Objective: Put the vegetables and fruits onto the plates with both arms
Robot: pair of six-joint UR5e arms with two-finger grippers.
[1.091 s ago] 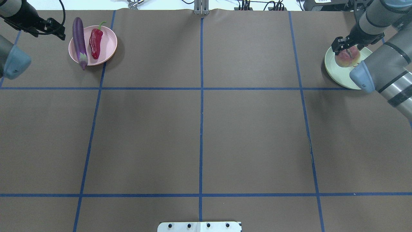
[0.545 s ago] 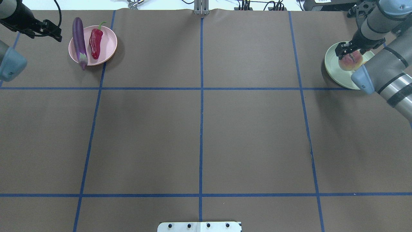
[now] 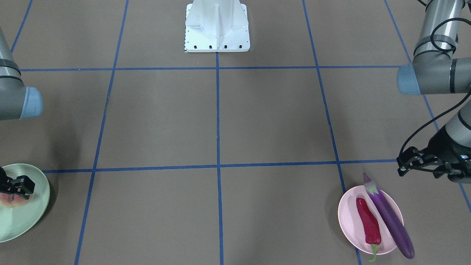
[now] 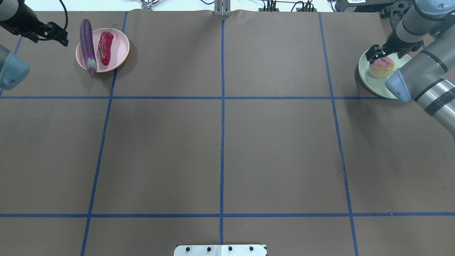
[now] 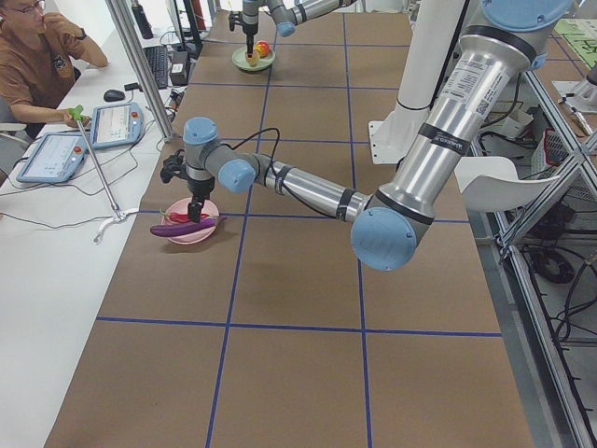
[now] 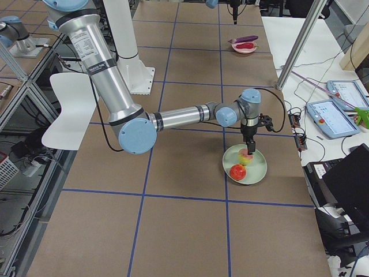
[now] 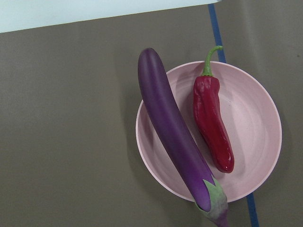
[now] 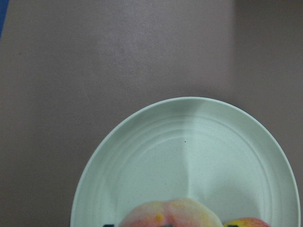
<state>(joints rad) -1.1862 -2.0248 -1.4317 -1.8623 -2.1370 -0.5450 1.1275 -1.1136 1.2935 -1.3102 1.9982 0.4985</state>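
The purple eggplant [image 4: 87, 44] lies across the pink plate's [image 4: 119, 49] left rim, with the red chili pepper [image 4: 105, 48] beside it on the plate. My left gripper [image 4: 58, 35] hangs open and empty just left of that plate. On the mint green plate [image 4: 373, 83] at the far right rests the peach [image 4: 382, 68]. My right gripper [image 4: 376, 53] stands open just above it, fingers apart. In the exterior right view the pomegranate-like fruit [image 6: 237, 171] sits next to the peach [image 6: 246, 158] on the same plate; overhead my right arm hides it.
My right arm's blue elbow cap [image 4: 400, 85] overhangs the green plate's near edge. The white base block [image 3: 217, 27] stands at the table's robot side. Blue tape lines cross the brown cover. A person [image 5: 37, 56] sits at a side desk with tablets.
The right gripper carried the peach a little over the green plate, came down and let it go. The left gripper drew slightly back from the pink plate.
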